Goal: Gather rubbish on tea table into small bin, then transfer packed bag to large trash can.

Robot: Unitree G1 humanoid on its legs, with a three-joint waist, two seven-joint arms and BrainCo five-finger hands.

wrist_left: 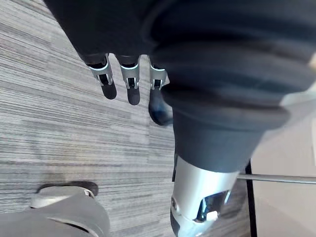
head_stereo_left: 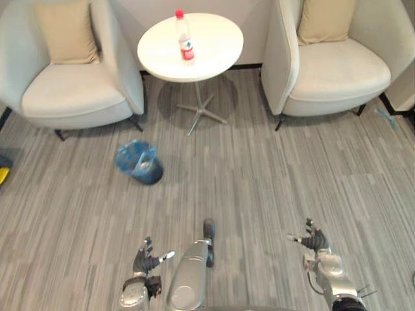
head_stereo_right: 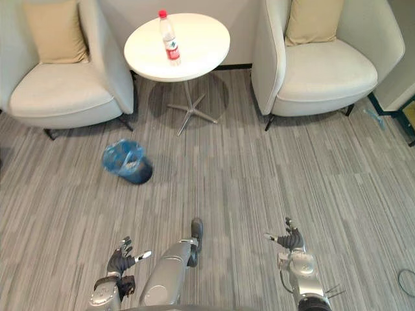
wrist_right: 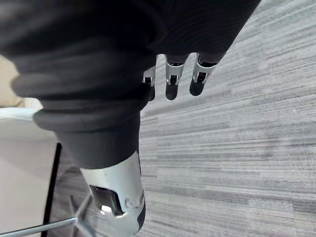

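A clear plastic bottle point(head_stereo_left: 185, 37) with a red cap and red label stands upright on the round white tea table point(head_stereo_left: 214, 52) at the back. On the carpet to the table's front left stands a small dark bin point(head_stereo_left: 139, 162) lined with a blue bag. My left hand point(head_stereo_left: 147, 258) hangs low at the lower left, fingers straight and holding nothing. Low at the lower right is my right hand point(head_stereo_left: 315, 241), also open and empty. Both hands are far from the table and the bin. In the wrist views the fingers point(wrist_left: 129, 81) point(wrist_right: 172, 74) point at bare carpet.
Two pale armchairs flank the table, the left one point(head_stereo_left: 71, 91) and the right one point(head_stereo_left: 337, 71), each with a tan cushion. The table stands on a metal star base point(head_stereo_left: 202, 111). Grey striped carpet stretches between me and the table.
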